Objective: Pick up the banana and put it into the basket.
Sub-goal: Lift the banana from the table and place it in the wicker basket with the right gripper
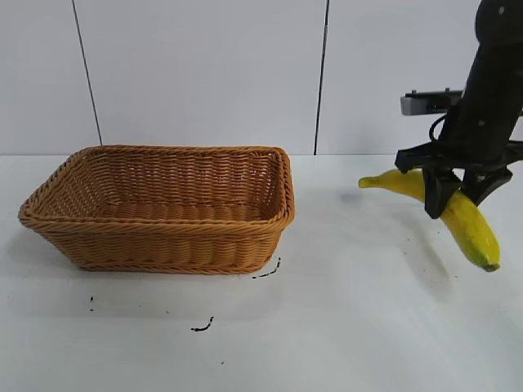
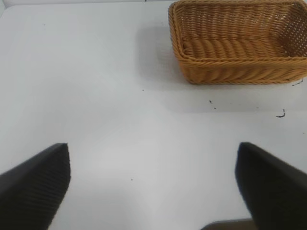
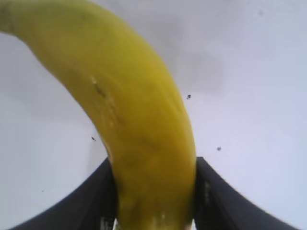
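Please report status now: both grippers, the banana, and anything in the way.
Right gripper shut on long curved yellow banana, held above table. Left gripper open, idle. Rectangular tan woven wicker basket empty. Nothing stands between them.

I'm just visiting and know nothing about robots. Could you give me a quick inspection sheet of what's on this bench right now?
Surface: white table, a few small dark marks in front of the basket.
Job's things: basket on the table, nothing in it; banana held off the table, to the basket's right.
Clutter: nothing seen.
Claws: right claw shut on the banana's middle; left claw open over bare table, parked.
Cables: one dark cable on the right arm.
Surroundings: white panelled wall behind.
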Robot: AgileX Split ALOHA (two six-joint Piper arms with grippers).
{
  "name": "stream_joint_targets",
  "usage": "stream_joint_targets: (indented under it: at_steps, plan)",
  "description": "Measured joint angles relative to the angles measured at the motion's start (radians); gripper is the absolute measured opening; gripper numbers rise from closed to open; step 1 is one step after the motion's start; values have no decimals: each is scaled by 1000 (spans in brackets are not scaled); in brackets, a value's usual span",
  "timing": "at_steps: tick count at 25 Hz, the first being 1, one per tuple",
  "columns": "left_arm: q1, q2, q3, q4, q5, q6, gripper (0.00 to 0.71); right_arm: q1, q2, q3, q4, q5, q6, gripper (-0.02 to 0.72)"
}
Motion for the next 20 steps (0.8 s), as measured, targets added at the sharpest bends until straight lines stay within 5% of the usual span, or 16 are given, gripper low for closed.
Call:
stream_joint_targets:
  at_steps: [9, 20]
  plan:
    - [0, 0, 0, 0, 0, 0, 693, 6, -39, -255, -6, 242, -36, 291]
    - [0, 0, 0, 0, 0, 0, 693, 151, -13, -472, -1, 322, -61, 291]
